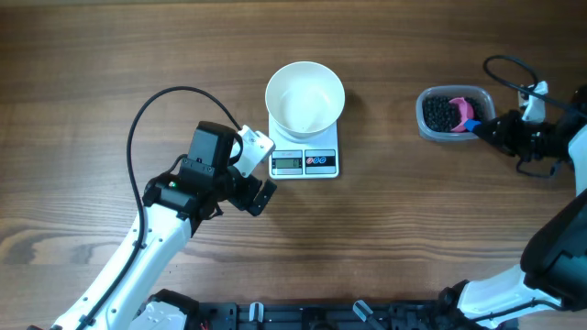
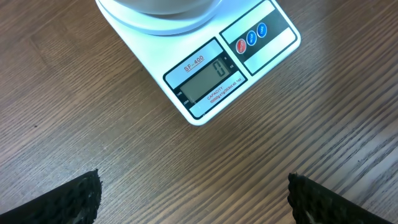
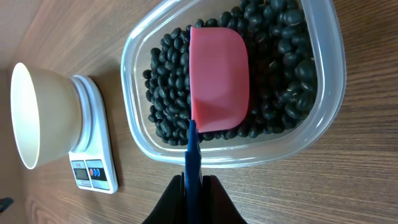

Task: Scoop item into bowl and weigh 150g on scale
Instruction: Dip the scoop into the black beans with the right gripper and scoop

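risk, spill: the beans (image 3: 280, 62) are small and glossy. a tilted or overfull scoop (image 3: 219, 81) would likely shed them on the bench (image 1: 92, 55) on the way from tub (image 3: 249, 158) to bowl (image 1: 305, 96), which stand well apart.
risk, slip: the right pincer (image 3: 198, 186) grips only the thin blue handle (image 3: 193, 149). a loaded scoop could twist in that hold.
risk, weight: large scoops may overshoot the target. the display (image 2: 208, 78) reads zero, so any bump to the bowl or scale (image 1: 305, 162) would spoil the reading.
risk, left arm: the left pincer (image 1: 264, 174) sits just beside the scale's front, and a stray move could nudge it.
right arm pose: stretched over the far right of the bench, pincer clamped on the handle, scoop lying on the beans in the tub, no beans seen on its pink face.
left arm pose: bent low, pincer wide and empty, pointed at the scale.
bowl: empty, standing on the scale.
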{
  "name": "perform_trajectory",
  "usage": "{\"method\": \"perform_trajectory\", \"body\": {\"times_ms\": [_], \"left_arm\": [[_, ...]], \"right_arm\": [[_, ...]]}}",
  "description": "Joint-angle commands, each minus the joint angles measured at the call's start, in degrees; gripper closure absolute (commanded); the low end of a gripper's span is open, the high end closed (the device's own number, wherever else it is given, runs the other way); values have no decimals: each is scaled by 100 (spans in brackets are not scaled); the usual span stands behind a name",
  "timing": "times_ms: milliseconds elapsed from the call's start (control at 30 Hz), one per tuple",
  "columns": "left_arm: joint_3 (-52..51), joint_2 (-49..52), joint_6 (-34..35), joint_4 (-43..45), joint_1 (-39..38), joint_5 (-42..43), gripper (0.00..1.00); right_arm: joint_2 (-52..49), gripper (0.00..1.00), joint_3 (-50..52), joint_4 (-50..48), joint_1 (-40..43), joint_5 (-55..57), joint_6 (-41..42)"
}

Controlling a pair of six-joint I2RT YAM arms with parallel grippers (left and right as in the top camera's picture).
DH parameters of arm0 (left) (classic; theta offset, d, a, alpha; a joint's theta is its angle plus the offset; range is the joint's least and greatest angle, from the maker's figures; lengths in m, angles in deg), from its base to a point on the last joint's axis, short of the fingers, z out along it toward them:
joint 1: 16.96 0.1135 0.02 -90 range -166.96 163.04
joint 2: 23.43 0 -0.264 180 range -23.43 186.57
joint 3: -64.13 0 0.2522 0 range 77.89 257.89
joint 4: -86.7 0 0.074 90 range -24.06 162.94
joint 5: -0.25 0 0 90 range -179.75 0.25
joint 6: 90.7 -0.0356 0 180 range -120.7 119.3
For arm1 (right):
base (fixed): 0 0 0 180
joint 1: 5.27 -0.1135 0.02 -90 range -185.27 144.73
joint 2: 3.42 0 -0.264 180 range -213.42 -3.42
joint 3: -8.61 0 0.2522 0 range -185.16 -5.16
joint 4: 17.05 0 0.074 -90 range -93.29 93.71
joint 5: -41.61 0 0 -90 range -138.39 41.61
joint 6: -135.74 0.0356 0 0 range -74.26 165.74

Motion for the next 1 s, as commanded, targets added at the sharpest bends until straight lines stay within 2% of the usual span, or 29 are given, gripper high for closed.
{"method": "perform_trajectory", "body": {"times_ms": [0,367,667,967], "left_arm": [[-26,33,-33,0,33,-13,0],[-26,33,-33,0,33,-13,0],[-26,33,-33,0,33,-13,0],[-26,33,-33,0,33,-13,0]], "right_arm": [[-238,95,28,-33,-236,-2,-81],[-433,96,28,-153,-527,382,503],[-428,96,26,238,109,-946,-254],[-428,96,26,254,717,-1801,-470]]}}
